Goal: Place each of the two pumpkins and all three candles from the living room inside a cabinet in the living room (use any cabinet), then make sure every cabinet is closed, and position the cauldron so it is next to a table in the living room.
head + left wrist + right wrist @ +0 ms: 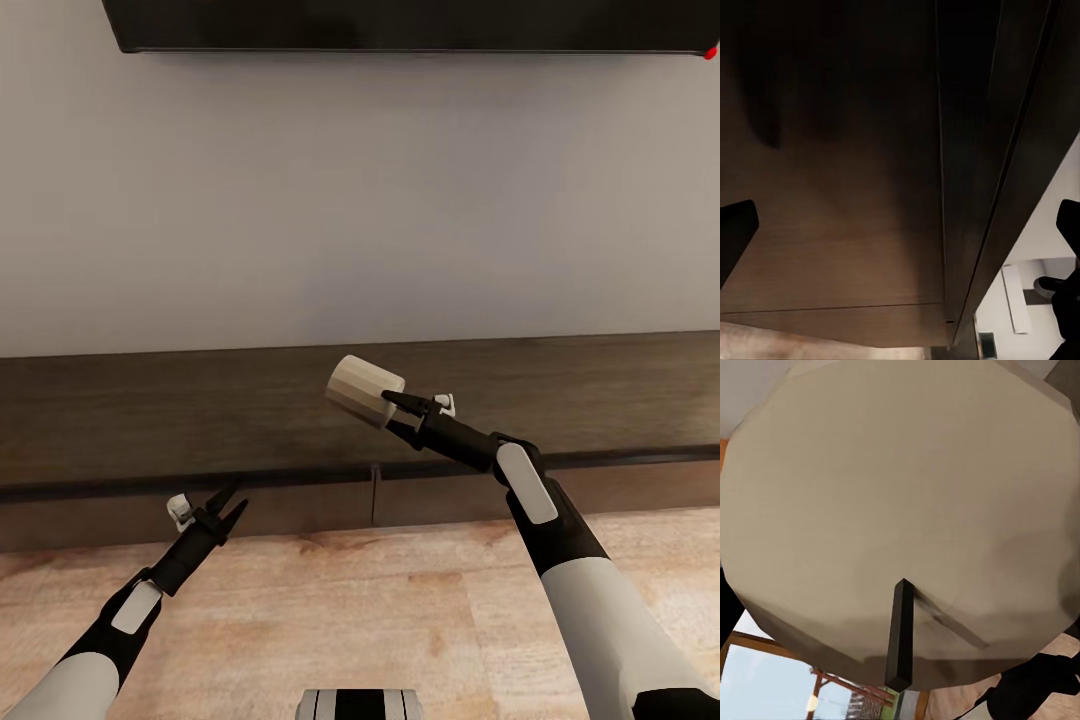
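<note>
Grey-brown candle [365,390] clamped in right gripper [392,408] above closed cabinet [250,420].

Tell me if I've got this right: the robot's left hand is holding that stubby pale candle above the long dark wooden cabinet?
Not quite: the right hand holds the stubby pale candle above the long dark wooden cabinet. The head view shows the left hand empty.
</note>
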You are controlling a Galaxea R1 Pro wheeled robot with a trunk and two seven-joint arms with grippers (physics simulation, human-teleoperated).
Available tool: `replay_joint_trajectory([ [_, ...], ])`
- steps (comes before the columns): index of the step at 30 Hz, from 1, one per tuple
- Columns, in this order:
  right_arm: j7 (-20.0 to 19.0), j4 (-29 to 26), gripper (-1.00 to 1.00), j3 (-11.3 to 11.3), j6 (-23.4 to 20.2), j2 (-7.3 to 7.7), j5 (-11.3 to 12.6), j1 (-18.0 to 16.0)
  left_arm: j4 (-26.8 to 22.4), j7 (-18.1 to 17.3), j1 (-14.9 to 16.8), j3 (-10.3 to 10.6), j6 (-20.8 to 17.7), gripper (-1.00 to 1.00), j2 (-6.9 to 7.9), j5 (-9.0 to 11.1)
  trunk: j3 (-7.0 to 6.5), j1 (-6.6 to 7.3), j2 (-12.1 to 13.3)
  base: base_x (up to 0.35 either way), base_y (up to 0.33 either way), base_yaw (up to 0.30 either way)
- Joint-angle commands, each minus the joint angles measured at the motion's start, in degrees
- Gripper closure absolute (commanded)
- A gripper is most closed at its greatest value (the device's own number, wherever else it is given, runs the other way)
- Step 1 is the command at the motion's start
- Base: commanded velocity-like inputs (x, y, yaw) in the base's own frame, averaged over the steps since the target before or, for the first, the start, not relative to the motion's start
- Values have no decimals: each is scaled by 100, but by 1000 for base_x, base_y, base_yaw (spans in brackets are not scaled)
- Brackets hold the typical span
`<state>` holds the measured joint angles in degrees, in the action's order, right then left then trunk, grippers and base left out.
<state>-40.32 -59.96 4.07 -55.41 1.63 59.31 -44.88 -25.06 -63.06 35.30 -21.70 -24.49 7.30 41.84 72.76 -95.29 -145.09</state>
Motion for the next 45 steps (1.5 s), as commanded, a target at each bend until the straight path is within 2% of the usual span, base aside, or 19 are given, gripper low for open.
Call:
replay_joint_trajectory([
  [1, -21, 2, 100, 6, -14, 4, 2, -4, 2, -14, 3, -9, -55, -100, 1, 17, 4, 1, -2, 0, 0, 0],
  [8, -23, 2, 100, 6, -14, 4, 2, -4, 2, 96, 3, -9, -67, -100, 2, 19, 4, 1, -2, 0, 0, 0],
  [15, -23, 2, 100, 6, -14, 4, 2, -4, 2, 167, 3, -9, -264, -100, 0, 26, 4, 1, -2, 59, 0, 0],
  [45, -24, 2, 100, 6, -14, 4, 2, -4, 2, 283, 3, -17, -284, -100, 8, 26, 4, 1, -2, 5, 0, 0],
])
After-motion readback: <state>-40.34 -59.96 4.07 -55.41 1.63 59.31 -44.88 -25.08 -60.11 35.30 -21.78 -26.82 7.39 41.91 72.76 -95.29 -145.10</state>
